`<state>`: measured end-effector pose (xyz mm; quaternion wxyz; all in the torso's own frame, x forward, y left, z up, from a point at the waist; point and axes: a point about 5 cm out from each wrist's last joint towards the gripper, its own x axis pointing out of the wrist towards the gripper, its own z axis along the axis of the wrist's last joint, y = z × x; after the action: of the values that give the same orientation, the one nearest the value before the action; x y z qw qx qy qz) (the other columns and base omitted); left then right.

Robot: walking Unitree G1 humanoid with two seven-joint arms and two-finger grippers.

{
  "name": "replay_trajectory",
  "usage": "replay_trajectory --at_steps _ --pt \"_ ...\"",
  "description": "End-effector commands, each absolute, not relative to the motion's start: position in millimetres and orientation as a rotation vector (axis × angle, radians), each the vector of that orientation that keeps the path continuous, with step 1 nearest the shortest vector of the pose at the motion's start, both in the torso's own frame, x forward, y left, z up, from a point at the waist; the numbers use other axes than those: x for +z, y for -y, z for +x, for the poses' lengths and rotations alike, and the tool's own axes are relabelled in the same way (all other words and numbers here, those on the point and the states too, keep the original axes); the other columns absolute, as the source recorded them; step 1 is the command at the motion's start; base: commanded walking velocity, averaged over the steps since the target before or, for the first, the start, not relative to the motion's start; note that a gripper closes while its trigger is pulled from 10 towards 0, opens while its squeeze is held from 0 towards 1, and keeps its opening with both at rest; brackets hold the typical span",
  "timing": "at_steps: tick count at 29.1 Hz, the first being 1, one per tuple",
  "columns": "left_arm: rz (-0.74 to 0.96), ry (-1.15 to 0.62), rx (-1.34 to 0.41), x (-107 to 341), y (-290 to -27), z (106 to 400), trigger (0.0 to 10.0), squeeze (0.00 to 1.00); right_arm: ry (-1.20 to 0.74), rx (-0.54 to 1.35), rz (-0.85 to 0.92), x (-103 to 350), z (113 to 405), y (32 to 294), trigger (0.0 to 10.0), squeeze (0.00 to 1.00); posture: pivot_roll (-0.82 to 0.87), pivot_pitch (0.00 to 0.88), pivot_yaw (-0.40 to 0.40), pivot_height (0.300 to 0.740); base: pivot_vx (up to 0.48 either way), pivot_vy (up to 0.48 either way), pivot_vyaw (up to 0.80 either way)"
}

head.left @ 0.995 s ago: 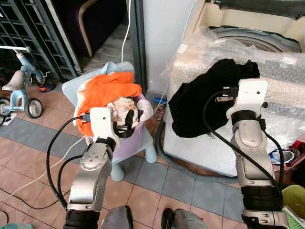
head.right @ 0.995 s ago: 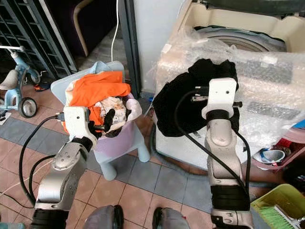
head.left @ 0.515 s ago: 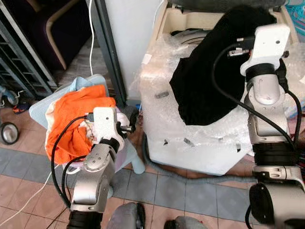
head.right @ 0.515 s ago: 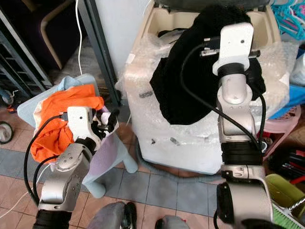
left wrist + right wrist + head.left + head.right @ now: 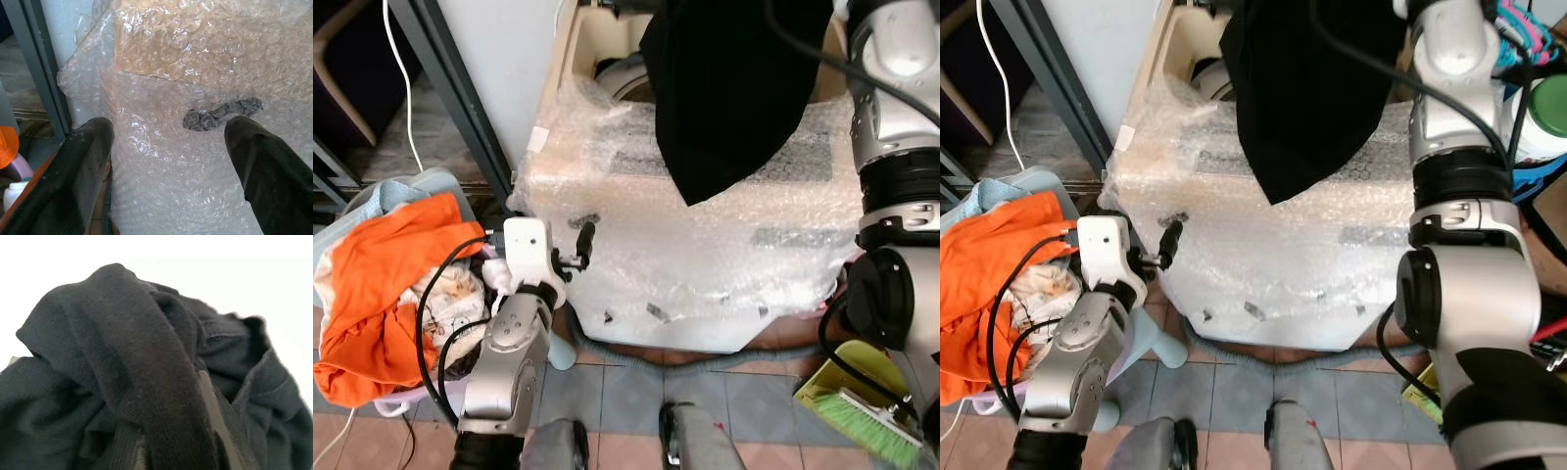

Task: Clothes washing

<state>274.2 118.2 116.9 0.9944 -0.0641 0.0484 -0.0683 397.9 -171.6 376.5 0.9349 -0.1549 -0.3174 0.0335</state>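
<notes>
A black garment (image 5: 734, 88) hangs from my raised right arm (image 5: 901, 59) above the washing machine (image 5: 705, 245), which is wrapped in bubble wrap. The cloth's lower tip reaches the machine's top, just in front of the open tub (image 5: 617, 73). In the right wrist view my right gripper (image 5: 195, 382) is shut on bunched black fabric. My left gripper (image 5: 582, 243) is open and holds nothing, close to the machine's front left corner. An orange garment (image 5: 391, 264) lies on mixed laundry in the basket (image 5: 411, 397) at the left.
A pale blue stool (image 5: 372, 196) stands under the basket. A dark metal door frame (image 5: 460, 98) rises left of the machine. A grey hose (image 5: 705, 357) runs along the tiles at its foot. A green dustpan and brush (image 5: 862, 411) lie at the lower right.
The camera has swung right toward the machine. My right arm has lifted the black garment higher, over the tub. My left gripper has left the basket and now faces the machine's front.
</notes>
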Motion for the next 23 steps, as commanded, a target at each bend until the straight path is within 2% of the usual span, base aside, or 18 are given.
replay_trajectory --at_steps 1,3,9,13,16,18,21,23 --pt "-0.123 -0.092 -0.121 118 -120 273 10.0 0.00 0.490 0.184 -0.320 343 410 157 10.0 1.00 0.02 0.121 0.015 0.740 0.000 0.000 0.00" --pt "-0.120 -0.092 -0.114 118 -120 272 10.0 0.00 0.333 0.290 -0.310 308 416 149 10.0 1.00 0.02 0.125 0.015 0.740 0.000 0.000 0.00" --pt "-0.110 -0.120 -0.089 113 -122 270 10.0 0.00 0.294 0.515 -0.335 272 402 141 10.0 1.00 0.01 0.124 0.019 0.740 0.000 0.000 0.00" --pt "-0.087 -0.136 -0.051 110 -123 272 10.0 0.00 0.301 0.536 -0.308 268 395 149 10.0 1.00 -0.01 0.120 0.019 0.740 0.000 0.000 0.00" --pt "-0.110 -0.133 -0.053 110 -121 275 10.0 0.00 0.406 0.524 -0.269 264 368 157 10.0 1.00 -0.02 0.119 0.013 0.740 0.000 0.000 0.00" --pt "-0.112 -0.133 -0.053 110 -121 275 10.0 0.00 0.424 0.518 -0.263 262 362 157 10.0 1.00 -0.02 0.118 0.012 0.740 0.000 0.000 0.00" --pt "-0.114 -0.141 -0.046 108 -122 272 10.0 0.00 0.461 0.406 -0.265 246 340 157 10.0 1.00 -0.01 0.115 0.019 0.740 0.000 0.000 0.00" --pt "-0.112 -0.149 -0.060 107 -121 272 10.0 0.00 0.375 0.333 -0.239 228 336 159 10.0 1.00 -0.01 0.114 0.025 0.740 0.000 0.000 0.00"
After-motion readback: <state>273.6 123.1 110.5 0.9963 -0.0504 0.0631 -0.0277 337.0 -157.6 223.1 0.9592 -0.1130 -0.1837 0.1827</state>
